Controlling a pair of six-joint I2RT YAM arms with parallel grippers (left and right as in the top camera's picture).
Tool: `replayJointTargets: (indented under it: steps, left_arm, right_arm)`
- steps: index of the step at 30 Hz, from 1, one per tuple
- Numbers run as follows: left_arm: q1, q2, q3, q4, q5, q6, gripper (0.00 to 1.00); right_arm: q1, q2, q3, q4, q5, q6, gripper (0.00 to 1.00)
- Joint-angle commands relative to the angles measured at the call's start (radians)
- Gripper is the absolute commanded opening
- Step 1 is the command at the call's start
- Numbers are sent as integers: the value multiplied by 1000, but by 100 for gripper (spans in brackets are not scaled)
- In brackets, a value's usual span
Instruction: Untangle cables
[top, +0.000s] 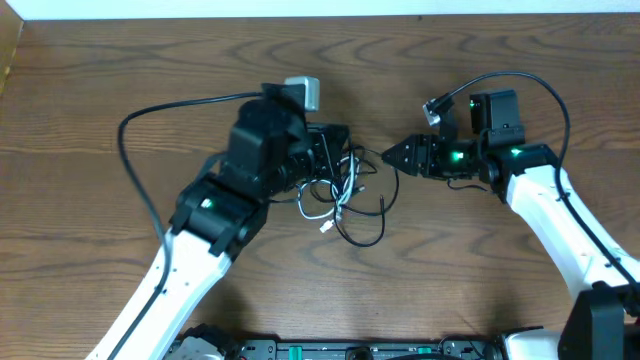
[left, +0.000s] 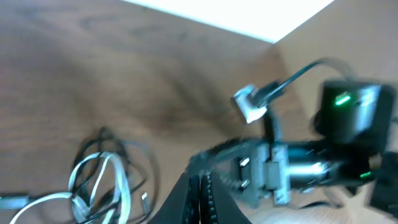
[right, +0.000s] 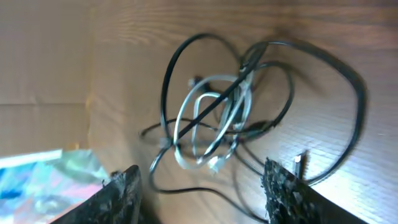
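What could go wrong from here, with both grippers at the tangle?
1. The white cable threads through the black cable at several crossings. Pulling one strand would likely drag the whole bundle or tighten it.
2. The left gripper and right gripper face each other closely across the tangle, so a reach could make them collide.
3. The left wrist view is blurred, so its grasp is hard to confirm.

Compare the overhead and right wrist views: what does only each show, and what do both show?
Only overhead: both arms, the left arm at the cables, the right gripper pointing at them. Only right wrist: its fingers spread apart, and a close look at the white cable coiled among black cable loops. Both: the cables tangled on the table.
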Motion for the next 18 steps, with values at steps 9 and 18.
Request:
replayJointTargets:
  steps: [9,18]
  left_arm:
    - [-21,268,0,8,15,129,26]
    - [-55,348,0,84,-42,147,50]
  right_arm:
    - [-114,18,5,-28,113,35,63]
    - [-285,18,5,-124,112,-39,64]
